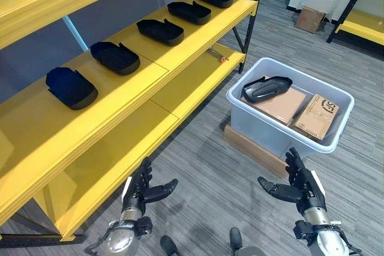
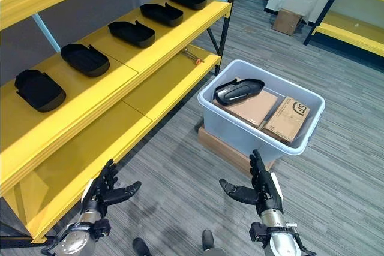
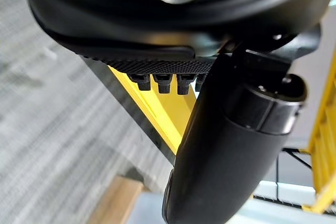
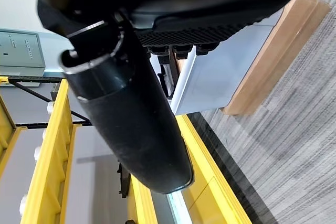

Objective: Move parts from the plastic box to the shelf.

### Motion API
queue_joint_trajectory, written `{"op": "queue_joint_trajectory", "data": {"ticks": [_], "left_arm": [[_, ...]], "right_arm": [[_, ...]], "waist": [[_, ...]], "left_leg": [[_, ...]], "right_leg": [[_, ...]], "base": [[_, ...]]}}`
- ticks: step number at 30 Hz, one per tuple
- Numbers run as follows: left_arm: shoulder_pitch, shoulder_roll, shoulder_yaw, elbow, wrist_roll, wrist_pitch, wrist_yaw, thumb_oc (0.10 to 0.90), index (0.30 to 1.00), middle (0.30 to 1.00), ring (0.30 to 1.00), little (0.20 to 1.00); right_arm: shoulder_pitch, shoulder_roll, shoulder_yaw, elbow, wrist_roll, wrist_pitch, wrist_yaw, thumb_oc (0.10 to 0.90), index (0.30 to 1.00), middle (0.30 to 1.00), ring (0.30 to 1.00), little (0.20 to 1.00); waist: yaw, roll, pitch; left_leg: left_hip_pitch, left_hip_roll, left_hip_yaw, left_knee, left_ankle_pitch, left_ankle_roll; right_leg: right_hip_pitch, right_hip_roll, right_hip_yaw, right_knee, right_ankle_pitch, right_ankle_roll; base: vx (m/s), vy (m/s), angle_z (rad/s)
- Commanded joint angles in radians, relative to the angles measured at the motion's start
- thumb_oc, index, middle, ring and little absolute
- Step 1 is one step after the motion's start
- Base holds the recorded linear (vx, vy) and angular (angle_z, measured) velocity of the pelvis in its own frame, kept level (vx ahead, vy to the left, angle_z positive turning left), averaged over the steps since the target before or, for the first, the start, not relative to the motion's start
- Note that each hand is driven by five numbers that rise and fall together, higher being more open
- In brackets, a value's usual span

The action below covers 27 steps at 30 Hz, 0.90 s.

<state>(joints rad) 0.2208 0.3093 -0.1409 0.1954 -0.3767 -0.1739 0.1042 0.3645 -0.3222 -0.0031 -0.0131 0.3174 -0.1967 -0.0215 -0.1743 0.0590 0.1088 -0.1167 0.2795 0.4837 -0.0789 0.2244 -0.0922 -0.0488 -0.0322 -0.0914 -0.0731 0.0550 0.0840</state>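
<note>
A pale grey plastic box (image 1: 282,139) stands on the carpet to the right, on a flat cardboard carton. Inside it one black moulded part (image 1: 266,88) lies on the left one of two cardboard cartons (image 1: 316,117). Several similar black parts (image 1: 115,57) sit in a row on the yellow shelf (image 1: 138,88) to the left. My left hand (image 1: 142,190) hovers low beside the shelf's bottom board, open and holding nothing. My right hand (image 1: 302,185) is just in front of the box, also open and holding nothing, its thumb (image 4: 131,124) straight.
A lower yellow shelf board (image 1: 120,160) runs under the row of parts, with a small orange-tipped tool (image 1: 217,56) on it. A cardboard carton (image 1: 310,19) and another yellow rack (image 1: 363,25) stand at the back right. Grey carpet (image 1: 210,178) lies between the shelf and the box.
</note>
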Motion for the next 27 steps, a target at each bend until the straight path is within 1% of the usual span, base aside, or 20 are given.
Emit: {"op": "queue_joint_trajectory", "data": {"ticks": [1, 3, 5, 6, 7, 8, 9, 10, 11, 12, 14, 15, 16, 17, 18, 21, 24, 25, 26, 27], "left_arm": [[-0.129, 0.054, 0.054, -0.034, 0.037, -0.099, 0.018, 0.9, 1.0, 1.0, 1.0, 1.0], [-0.147, 0.056, 0.043, -0.025, 0.038, -0.099, 0.026, 0.9, 1.0, 1.0, 1.0, 1.0], [-0.169, 0.059, 0.038, -0.012, 0.04, -0.1, 0.037, 0.9, 1.0, 1.0, 1.0, 1.0], [-0.173, 0.062, 0.042, -0.014, 0.037, -0.101, 0.045, 0.9, 1.0, 1.0, 1.0, 1.0], [-0.173, 0.062, 0.042, -0.014, 0.037, -0.101, 0.045, 0.9, 1.0, 1.0, 1.0, 1.0], [-0.177, 0.06, 0.046, -0.015, 0.032, -0.101, 0.049, 0.9, 1.0, 1.0, 1.0, 1.0], [-0.158, 0.058, 0.076, -0.036, 0.022, -0.099, 0.057, 0.9, 1.0, 1.0, 1.0, 1.0], [-0.158, 0.059, 0.076, -0.037, 0.022, -0.099, 0.057, 0.9, 1.0, 1.0, 1.0, 1.0], [-0.149, 0.056, 0.083, -0.045, 0.019, -0.097, 0.05, 0.9, 1.0, 1.0, 1.0, 1.0], [-0.142, 0.051, 0.087, -0.043, 0.021, -0.095, 0.043, 0.9, 1.0, 1.0, 1.0, 1.0], [-0.143, 0.048, 0.08, -0.033, 0.026, -0.098, 0.037, 0.9, 1.0, 1.0, 1.0, 1.0], [-0.152, 0.05, 0.073, -0.03, 0.026, -0.1, 0.039, 0.9, 1.0, 1.0, 1.0, 1.0], [-0.152, 0.05, 0.073, -0.029, 0.026, -0.1, 0.04, 0.9, 1.0, 1.0, 1.0, 1.0], [-0.158, 0.052, 0.062, -0.023, 0.03, -0.099, 0.046, 0.9, 1.0, 1.0, 1.0, 1.0], [-0.152, 0.051, 0.065, -0.023, 0.035, -0.1, 0.049, 0.9, 1.0, 1.0, 1.0, 1.0], [-0.135, 0.041, 0.07, -0.02, 0.033, -0.103, 0.049, 0.9, 1.0, 1.0, 1.0, 1.0], [-0.12, 0.031, 0.085, -0.013, 0.023, -0.107, 0.05, 0.9, 1.0, 1.0, 1.0, 1.0], [-0.108, 0.027, 0.088, -0.012, 0.014, -0.108, 0.05, 0.9, 1.0, 1.0, 1.0, 1.0], [-0.116, 0.022, 0.079, -0.013, 0.006, -0.116, 0.065, 0.9, 1.0, 1.0, 1.0, 1.0], [-0.117, 0.022, 0.078, -0.012, 0.006, -0.116, 0.065, 0.9, 1.0, 1.0, 1.0, 1.0]], "right_arm": [[-0.049, -0.016, -0.057, -0.099, 0.017, -0.147, -0.024, 0.9, 1.0, 1.0, 1.0, 1.0], [-0.048, -0.014, -0.049, -0.101, 0.022, -0.15, -0.025, 0.9, 1.0, 1.0, 1.0, 1.0], [-0.042, -0.018, -0.039, -0.1, 0.016, -0.154, -0.033, 0.9, 1.0, 1.0, 1.0, 1.0], [-0.041, -0.023, -0.033, -0.095, 0.011, -0.156, -0.037, 0.9, 1.0, 1.0, 1.0, 1.0], [-0.042, -0.022, -0.033, -0.095, 0.011, -0.156, -0.038, 0.9, 1.0, 1.0, 1.0, 1.0], [-0.048, -0.028, -0.025, -0.089, 0.006, -0.156, -0.041, 0.9, 1.0, 1.0, 1.0, 1.0], [-0.085, -0.048, -0.004, -0.054, -0.002, -0.15, -0.044, 0.9, 1.0, 1.0, 1.0, 1.0], [-0.086, -0.048, -0.004, -0.054, -0.002, -0.151, -0.044, 0.9, 1.0, 1.0, 1.0, 1.0], [-0.092, -0.052, -0.003, -0.046, -0.001, -0.144, -0.04, 0.9, 1.0, 1.0, 1.0, 1.0], [-0.091, -0.054, -0.005, -0.034, -0.001, -0.138, -0.033, 0.9, 1.0, 1.0, 1.0, 1.0], [-0.082, -0.061, -0.025, -0.023, -0.005, -0.132, -0.035, 0.9, 1.0, 1.0, 1.0, 1.0], [-0.089, -0.066, -0.028, -0.02, -0.002, -0.131, -0.039, 0.9, 1.0, 1.0, 1.0, 1.0], [-0.089, -0.067, -0.028, -0.02, -0.002, -0.131, -0.039, 0.9, 1.0, 1.0, 1.0, 1.0], [-0.133, -0.078, -0.007, 0.012, -0.009, -0.129, -0.054, 0.9, 1.0, 1.0, 1.0, 1.0], [-0.145, -0.081, 0.005, 0.021, -0.014, -0.129, -0.057, 0.9, 1.0, 1.0, 1.0, 1.0], [-0.163, -0.092, 0.021, 0.037, -0.029, -0.123, -0.054, 0.9, 1.0, 1.0, 1.0, 1.0], [-0.177, -0.092, 0.03, 0.047, -0.036, -0.116, -0.041, 0.9, 1.0, 1.0, 1.0, 1.0], [-0.178, -0.088, 0.037, 0.047, -0.033, -0.113, -0.033, 0.9, 1.0, 1.0, 1.0, 1.0], [-0.181, -0.078, 0.037, 0.057, -0.028, -0.113, -0.04, 0.9, 1.0, 1.0, 1.0, 1.0], [-0.181, -0.078, 0.037, 0.057, -0.028, -0.113, -0.041, 0.9, 1.0, 1.0, 1.0, 1.0]], "waist": [[-0.022, -0.032, 0.035], [-0.031, -0.036, 0.046], [-0.031, -0.044, 0.064], [-0.019, -0.05, 0.072], [-0.021, -0.05, 0.072], [-0.01, -0.057, 0.078], [0.032, -0.088, 0.094], [0.031, -0.088, 0.095], [0.043, -0.095, 0.099], [0.041, -0.098, 0.099], [0.033, -0.082, 0.103], [0.039, -0.077, 0.107], [0.036, -0.076, 0.105], [0.072, -0.069, 0.124], [0.09, -0.067, 0.132], [0.122, -0.064, 0.143], [0.152, -0.076, 0.144], [0.165, -0.075, 0.136], [0.167, -0.079, 0.114], [0.172, -0.075, 0.113]], "left_leg": [[0.052, 0.147, 0.0, 0.063, 0.005, -0.112], [0.051, 0.164, 0.002, 0.076, -0.013, -0.102], [0.036, 0.171, -0.05, 0.133, -0.022, -0.089], [0.021, 0.157, -0.112, 0.17, -0.026, -0.079], [0.014, 0.159, -0.118, 0.179, -0.03, -0.079], [-0.003, 0.134, -0.181, 0.209, -0.048, -0.061], [-0.07, 0.018, -0.364, 0.294, -0.119, 0.012], [-0.071, 0.017, -0.364, 0.3, -0.123, 0.014], [-0.103, -0.027, -0.385, 0.322, -0.149, 0.025], [-0.115, -0.045, -0.366, 0.299, -0.152, 0.029], [-0.139, -0.077, -0.342, 0.225, -0.088, 0.014], [-0.183, -0.113, -0.373, 0.198, -0.062, 0.017], [-0.186, -0.115, -0.375, 0.198, -0.06, 0.017], [-0.308, -0.222, -0.495, 0.085, 0.01, 0.006], [-0.329, -0.242, -0.52, 0.05, 0.022, 0.003], [-0.355, -0.249, -0.544, 0.009, 0.04, -0.002], [-0.348, -0.254, -0.585, 0.021, 0.047, 0.0], [-0.332, -0.242, -0.602, 0.014, 0.046, 0.009], [-0.309, -0.224, -0.6, 0.012, 0.077, 0.005], [-0.312, -0.218, -0.598, 0.01, 0.08, 0.003]], "right_leg": [[-0.066, 0.03, 0.027, 0.152, -0.139, -0.005], [-0.108, 0.048, 0.035, 0.227, -0.166, -0.019], [-0.146, 0.071, 0.061, 0.282, -0.181, -0.037], [-0.148, 0.081, 0.08, 0.286, -0.178, -0.045], [-0.149, 0.081, 0.077, 0.286, -0.179, -0.045], [-0.147, 0.084, 0.093, 0.281, -0.177, -0.049], [-0.137, 0.098, 0.156, 0.25, -0.146, -0.066], [-0.136, 0.096, 0.156, 0.25, -0.148, -0.064], [-0.123, 0.095, 0.169, 0.233, -0.145, -0.064], [-0.103, 0.092, 0.174, 0.207, -0.14, -0.064], [-0.095, 0.087, 0.175, 0.171, -0.128, -0.066], [-0.099, 0.085, 0.176, 0.164, -0.125, -0.066], [-0.101, 0.083, 0.173, 0.164, -0.126, -0.066], [-0.09, 0.123, 0.212, 0.18, -0.129, -0.064], [-0.072, 0.142, 0.236, 0.187, -0.137, -0.066], [-0.038, 0.181, 0.296, 0.192, -0.151, -0.071], [0.026, 0.198, 0.378, 0.178, -0.176, -0.067], [0.037, 0.204, 0.408, 0.172, -0.179, -0.065], [0.066, 0.184, 0.446, 0.16, -0.201, -0.058], [0.062, 0.188, 0.45, 0.159, -0.196, -0.058]], "base": [[-0.03, -0.211, -0.08], [-0.03, -0.245, -0.12], [-0.01, -0.295, -0.19], [0.01, -0.148, -0.16], [0.01, -0.127, -0.19], [-0.02, -0.146, -0.28], [-0.01, -0.139, -0.42], [0.01, -0.111, -0.73], [0.07, -0.039, -1.25], [0.11, -0.038, -1.31], [0.05, 0.053, -0.49], [-0.01, 0.073, 0.14], [0.14, 0.043, 0.19], [0.25, 0.027, 0.21], [0.32, 0.046, 0.03], [0.17, 0.044, -0.63], [0.26, 0.117, -0.96], [0.41, 0.3, -1.86], [0.3, 0.247, -1.92], [0.35, 0.271, -1.68]]}}
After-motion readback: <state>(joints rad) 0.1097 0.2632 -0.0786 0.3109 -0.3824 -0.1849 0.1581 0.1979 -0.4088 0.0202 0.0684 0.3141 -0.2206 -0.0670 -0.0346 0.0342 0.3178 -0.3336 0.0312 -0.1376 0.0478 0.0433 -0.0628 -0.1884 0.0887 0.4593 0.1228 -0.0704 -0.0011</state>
